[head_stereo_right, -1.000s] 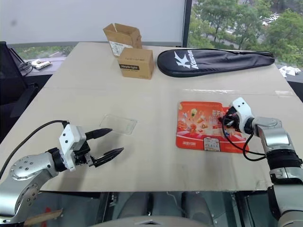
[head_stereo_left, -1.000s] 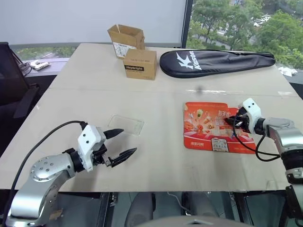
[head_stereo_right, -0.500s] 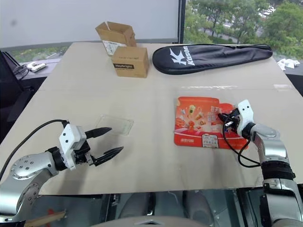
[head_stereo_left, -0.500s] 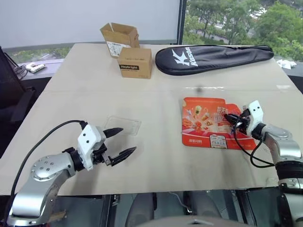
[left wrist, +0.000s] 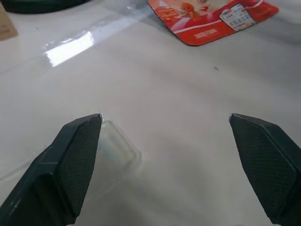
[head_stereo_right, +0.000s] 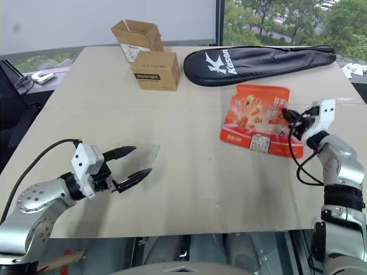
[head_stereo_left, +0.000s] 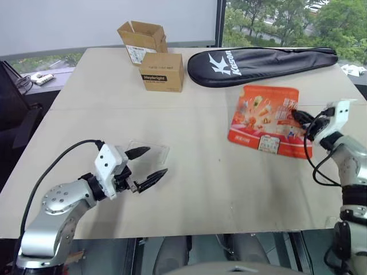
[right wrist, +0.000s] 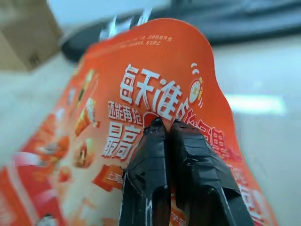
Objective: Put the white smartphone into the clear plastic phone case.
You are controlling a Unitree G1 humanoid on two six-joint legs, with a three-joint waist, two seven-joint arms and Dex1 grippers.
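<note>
While our right claw pinches the red flyer and holds it tilted off the worktop, our left claw gapes wide beside the clear case, which lies flat nearest its upper finger.

Head pair overlooks table; wrist views close — flyer shared.

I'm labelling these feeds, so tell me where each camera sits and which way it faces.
Left eye, right eye: on the head, facing forward and down over the table; both arms show.
Left wrist: along the open left tool, toward the clear plastic phone case.
Right wrist: along the shut right tool, pinching the red flyer.
Shared: all show the flyer.
</note>
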